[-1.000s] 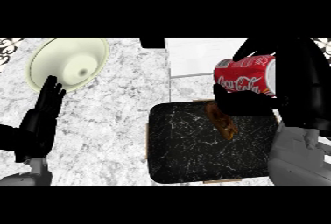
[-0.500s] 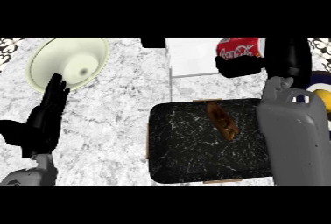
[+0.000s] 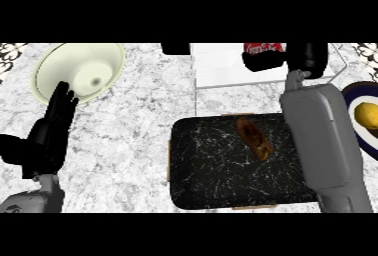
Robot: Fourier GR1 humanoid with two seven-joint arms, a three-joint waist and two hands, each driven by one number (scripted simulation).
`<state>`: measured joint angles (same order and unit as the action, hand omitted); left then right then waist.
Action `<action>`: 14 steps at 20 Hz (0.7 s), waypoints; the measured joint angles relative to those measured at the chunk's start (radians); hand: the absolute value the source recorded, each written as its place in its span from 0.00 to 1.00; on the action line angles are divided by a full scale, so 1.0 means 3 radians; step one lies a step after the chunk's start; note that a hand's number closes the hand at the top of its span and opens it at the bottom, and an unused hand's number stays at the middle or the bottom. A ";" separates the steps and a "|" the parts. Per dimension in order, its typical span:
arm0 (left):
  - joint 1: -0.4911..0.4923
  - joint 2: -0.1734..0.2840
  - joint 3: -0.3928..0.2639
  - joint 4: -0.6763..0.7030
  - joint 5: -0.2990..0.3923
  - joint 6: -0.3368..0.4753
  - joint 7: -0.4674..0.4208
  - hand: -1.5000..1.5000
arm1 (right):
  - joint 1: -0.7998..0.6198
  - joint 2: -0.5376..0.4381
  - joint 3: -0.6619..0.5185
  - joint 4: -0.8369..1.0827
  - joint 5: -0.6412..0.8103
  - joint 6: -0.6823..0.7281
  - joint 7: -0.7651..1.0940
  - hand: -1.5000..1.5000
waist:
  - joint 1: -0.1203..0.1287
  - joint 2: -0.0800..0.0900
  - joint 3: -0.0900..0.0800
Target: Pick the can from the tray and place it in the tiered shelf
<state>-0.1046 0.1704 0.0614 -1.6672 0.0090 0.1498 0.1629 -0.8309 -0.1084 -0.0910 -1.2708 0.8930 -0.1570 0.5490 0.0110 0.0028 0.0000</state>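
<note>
A red can (image 3: 264,48) with white lettering shows at the top edge, over the white tiered shelf (image 3: 221,70). My right hand (image 3: 295,57) is curled round the can, and its grey forearm stretches up across the right side of the view. Only the can's lower part shows; the rest is cut off by the top of the view. The black marbled tray (image 3: 221,170) lies below the shelf with a brown pastry (image 3: 253,137) on it. My left hand (image 3: 50,131) rests open at the left, fingers up.
A cream bowl (image 3: 80,70) stands at the upper left, just above my left hand. A dark blue plate (image 3: 357,120) holding a yellow fruit (image 3: 367,114) sits at the right edge, beside my right forearm. The counter is white marble.
My right arm has stretched forward, carrying the can from above the tray's far right corner up to the shelf at the top edge. The left hand has barely moved.
</note>
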 measured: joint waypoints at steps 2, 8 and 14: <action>0.0018 -0.0036 -0.0023 0.0037 -0.0033 0.0006 -0.0052 0.50 | -0.0063 -0.0025 -0.0034 0.0205 -0.0003 -0.0075 -0.0087 1.00 | 0.0000 0.0000 0.0000; 0.0098 -0.0040 -0.0032 -0.0046 -0.0023 -0.0047 -0.0042 0.50 | -0.0260 0.0033 -0.0323 0.0740 -0.0276 -0.0409 -0.0305 0.00 | 0.0015 0.0003 0.0001; 0.0140 -0.0035 0.0012 -0.0084 -0.0008 -0.0091 -0.0063 0.50 | -0.0524 -0.0052 -0.0486 0.1290 -0.0541 -0.0458 -0.0631 0.00 | 0.0016 -0.0001 -0.0001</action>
<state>-0.0626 0.1598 0.0649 -1.6923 0.0067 0.1224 0.1442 -0.9882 -0.1239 -0.2369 -0.8838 0.7306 -0.2945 0.3595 0.0158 0.0025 -0.0002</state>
